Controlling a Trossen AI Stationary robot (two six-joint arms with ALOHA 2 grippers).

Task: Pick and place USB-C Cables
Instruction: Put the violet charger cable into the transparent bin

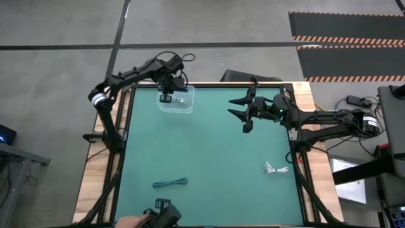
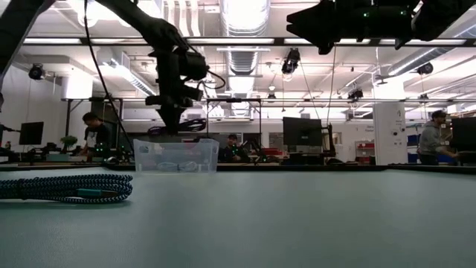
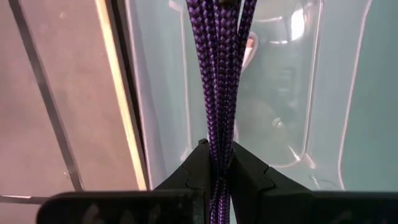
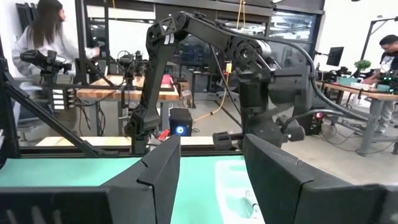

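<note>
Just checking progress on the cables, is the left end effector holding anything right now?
Yes, the left end effector is shut on a dark braided cable, which hangs over the clear plastic bin.

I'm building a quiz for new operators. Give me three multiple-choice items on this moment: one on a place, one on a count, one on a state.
1. Where is the left end effector?
A. Over the clear bin at the mat's far left
B. Beside the white cable
C. At the mat's near edge

2. How many cables lie loose on the green mat?
A. None
B. Two
C. Four

3. What state is the right end effector in?
A. Shut on a cable
B. Open and empty
C. Shut on the bin's rim

Answers:
1. A: the high view puts it above the bin.
2. B: a teal cable and a white cable lie on the mat.
3. B: its wrist view shows spread fingers with nothing between, while the left one pinches a purple braided cable.
</note>
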